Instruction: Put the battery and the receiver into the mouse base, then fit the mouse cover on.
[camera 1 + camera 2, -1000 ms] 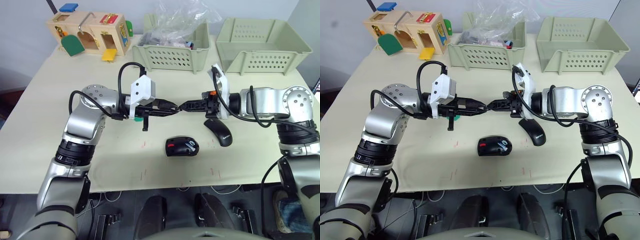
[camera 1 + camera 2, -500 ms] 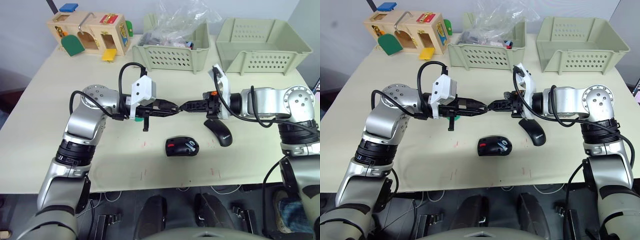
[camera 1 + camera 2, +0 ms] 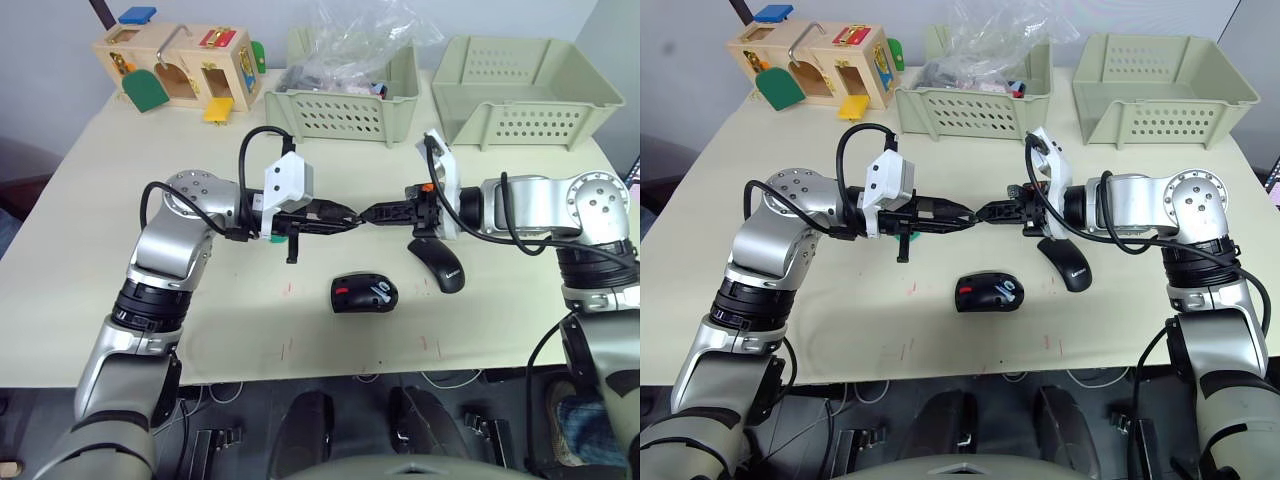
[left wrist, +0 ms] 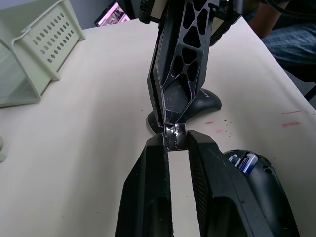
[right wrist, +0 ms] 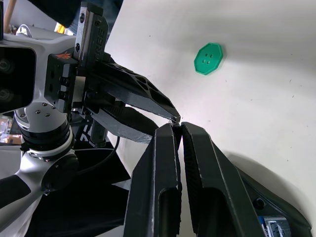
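Observation:
My left gripper [image 3: 350,214] and right gripper [image 3: 367,213] meet tip to tip above the middle of the table. Between them is the receiver [image 4: 174,137], a tiny silvery piece; both grippers look shut on it. The mouse base [image 3: 364,294], black with a red patch, lies on the table just below and in front of the tips. The blue-and-silver battery [image 4: 245,161] lies in its recess. The mouse cover [image 3: 438,263], a smooth black shell, rests on the table under my right gripper, to the right of the base.
A flat green disc [image 5: 208,58] lies on the table under my left gripper. At the back stand a wooden latch box [image 3: 180,65], a basket [image 3: 345,115] holding a plastic bag, and an empty basket [image 3: 525,120]. Bare tabletop lies in front of the base.

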`<state>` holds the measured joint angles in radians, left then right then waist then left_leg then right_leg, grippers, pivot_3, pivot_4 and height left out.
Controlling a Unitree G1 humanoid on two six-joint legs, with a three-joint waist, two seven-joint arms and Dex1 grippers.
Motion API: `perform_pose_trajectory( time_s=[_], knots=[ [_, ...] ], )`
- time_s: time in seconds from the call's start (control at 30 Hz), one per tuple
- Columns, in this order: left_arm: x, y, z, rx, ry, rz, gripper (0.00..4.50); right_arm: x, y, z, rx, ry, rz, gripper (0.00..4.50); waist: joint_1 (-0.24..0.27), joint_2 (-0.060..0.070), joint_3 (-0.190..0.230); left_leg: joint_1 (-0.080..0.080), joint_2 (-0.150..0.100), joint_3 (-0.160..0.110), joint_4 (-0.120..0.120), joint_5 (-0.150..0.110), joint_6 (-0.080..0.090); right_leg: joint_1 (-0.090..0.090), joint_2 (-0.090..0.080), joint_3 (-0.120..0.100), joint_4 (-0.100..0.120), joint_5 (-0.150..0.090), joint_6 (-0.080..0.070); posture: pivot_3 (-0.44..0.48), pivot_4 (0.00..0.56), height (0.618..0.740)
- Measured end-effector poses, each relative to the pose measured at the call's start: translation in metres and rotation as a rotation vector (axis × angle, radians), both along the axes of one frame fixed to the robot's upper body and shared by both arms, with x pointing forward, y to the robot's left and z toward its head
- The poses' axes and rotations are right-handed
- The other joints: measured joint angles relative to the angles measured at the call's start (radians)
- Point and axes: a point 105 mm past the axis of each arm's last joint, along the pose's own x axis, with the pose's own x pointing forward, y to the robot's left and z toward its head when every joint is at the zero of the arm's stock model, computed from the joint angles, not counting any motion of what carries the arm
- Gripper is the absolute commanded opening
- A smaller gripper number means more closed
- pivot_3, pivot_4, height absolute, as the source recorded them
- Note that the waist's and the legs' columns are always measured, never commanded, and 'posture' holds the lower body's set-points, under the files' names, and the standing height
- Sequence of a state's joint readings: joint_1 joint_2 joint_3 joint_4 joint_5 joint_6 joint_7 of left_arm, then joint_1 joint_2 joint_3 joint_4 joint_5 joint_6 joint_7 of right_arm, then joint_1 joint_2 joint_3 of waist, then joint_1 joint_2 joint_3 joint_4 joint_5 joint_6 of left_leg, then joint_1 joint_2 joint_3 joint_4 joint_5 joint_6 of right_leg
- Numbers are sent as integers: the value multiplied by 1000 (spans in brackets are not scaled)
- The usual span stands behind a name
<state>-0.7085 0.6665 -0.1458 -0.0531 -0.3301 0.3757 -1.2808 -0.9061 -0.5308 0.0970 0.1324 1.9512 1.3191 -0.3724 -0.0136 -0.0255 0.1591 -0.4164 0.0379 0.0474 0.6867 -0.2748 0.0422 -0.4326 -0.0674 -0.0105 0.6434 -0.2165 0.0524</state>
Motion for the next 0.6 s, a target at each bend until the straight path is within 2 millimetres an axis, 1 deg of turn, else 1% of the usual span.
perform_pose_trajectory(
  time_s=[0.03,0.07,0.1,0.13,0.2,0.27,0.3,0.37,0.4,0.47,0.53,0.6],
  knots=[
    [0,0,-1,-5,23,4,1111,0,0,-1,-2,1,1,0,0,0,0,0,0,0,0,0,0,0,0,0,0,0,0,0,150,740],
    [1,1,-2,-11,48,16,1390,-1,1,-1,-7,-2,8,0,0,0,0,0,0,0,0,0,0,0,0,0,0,0,0,0,150,740],
    [2,2,-2,-17,65,31,1970,-2,1,-1,-9,-3,12,0,0,0,0,0,0,0,0,0,0,0,0,0,0,0,0,0,150,740],
    [2,2,-3,-19,73,39,2313,-2,1,-1,-9,-3,12,0,0,0,0,0,0,0,0,0,0,0,0,0,0,0,0,0,150,740],
    [2,5,-4,-11,92,51,3230,-2,1,-1,-9,-3,13,0,0,0,0,0,0,0,0,0,0,0,0,0,0,0,0,0,150,740],
    [-2,11,-5,-14,113,60,3230,-3,0,-1,-15,-9,15,0,-2,0,0,0,0,0,0,0,0,0,0,0,0,0,0,0,150,740],
    [-6,18,-8,-8,137,79,3230,-3,-5,0,-31,-19,11,0,-3,0,0,0,1,0,-1,0,0,-1,0,1,0,0,0,0,150,740],
    [-8,26,-12,-11,172,108,3230,-3,-12,0,-52,-25,-1,0,-2,0,0,0,1,0,-1,0,0,-1,0,0,0,0,0,0,150,740],
    [-12,31,-18,-1,187,129,3230,-5,-19,-1,-94,-39,3,0,-1,1,0,0,1,0,-1,0,0,-1,0,0,0,0,0,0,150,740],
    [-20,32,-27,12,211,128,3230,-7,-26,-1,-142,-56,4,0,1,1,0,0,1,0,-1,0,0,-1,0,0,-1,0,0,0,150,740],
    [-26,29,-36,21,233,124,3230,-12,-33,-2,-250,-96,27,0,2,2,1,0,1,0,-1,0,0,-1,-1,1,-1,0,0,0,150,740],
    [-29,28,-43,22,253,133,3230,-16,-38,2,-328,-146,48,0,2,2,1,0,0,0,-1,0,0,-1,-1,0,-1,0,0,0,150,740]
  ],
)
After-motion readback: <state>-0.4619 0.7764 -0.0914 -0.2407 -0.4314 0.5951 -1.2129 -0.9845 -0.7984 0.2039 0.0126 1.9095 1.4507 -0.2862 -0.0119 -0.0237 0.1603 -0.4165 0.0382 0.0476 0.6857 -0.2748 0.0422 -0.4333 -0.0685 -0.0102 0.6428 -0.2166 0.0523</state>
